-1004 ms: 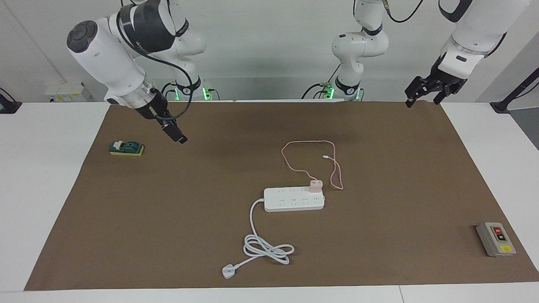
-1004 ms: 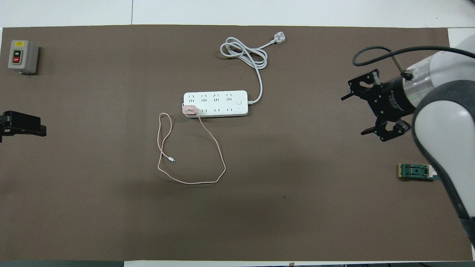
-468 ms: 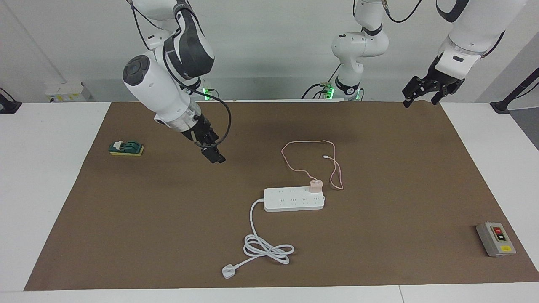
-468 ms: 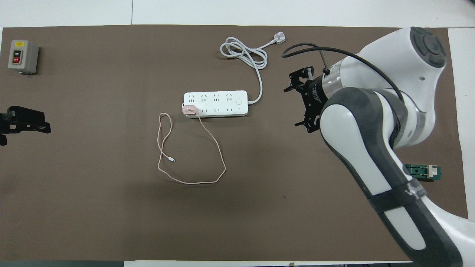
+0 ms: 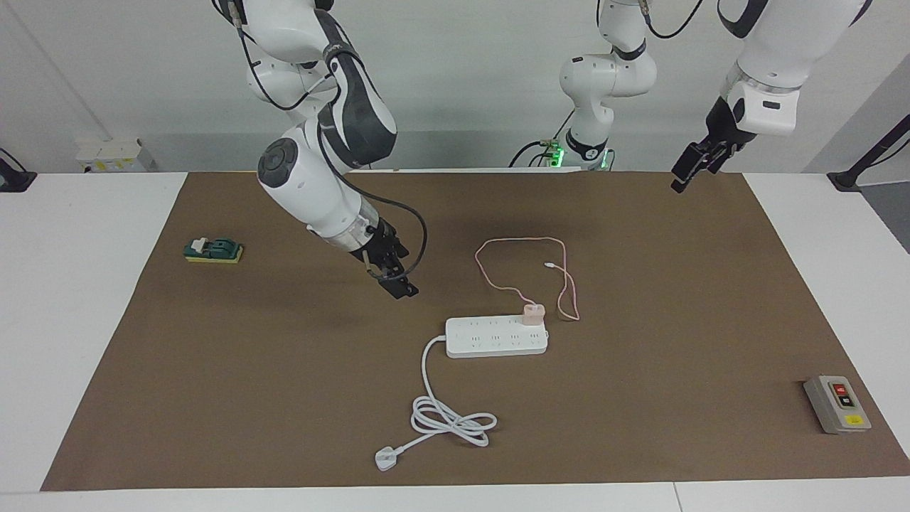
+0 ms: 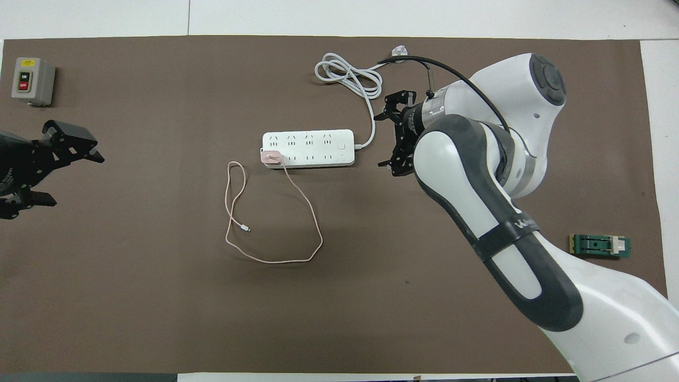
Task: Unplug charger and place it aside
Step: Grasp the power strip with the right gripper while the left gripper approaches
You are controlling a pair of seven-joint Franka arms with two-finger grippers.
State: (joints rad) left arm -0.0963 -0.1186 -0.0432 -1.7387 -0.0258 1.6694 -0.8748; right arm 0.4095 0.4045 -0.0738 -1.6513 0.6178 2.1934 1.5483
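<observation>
My right gripper [image 5: 399, 286] hangs in the air with its fingers apart and empty, over the brown mat [image 5: 284, 398] just off the power strip [image 5: 496, 336] toward the right arm's end of the table. The charger [image 5: 533, 313] sits plugged into the strip's socket nearest the left arm's end, near the middle of the mat, its pink cable [image 5: 522, 267] looping toward the robots' edge. My left gripper [image 5: 693, 169] waits open in the air by the middle of the mat's edge at the left arm's end.
</observation>
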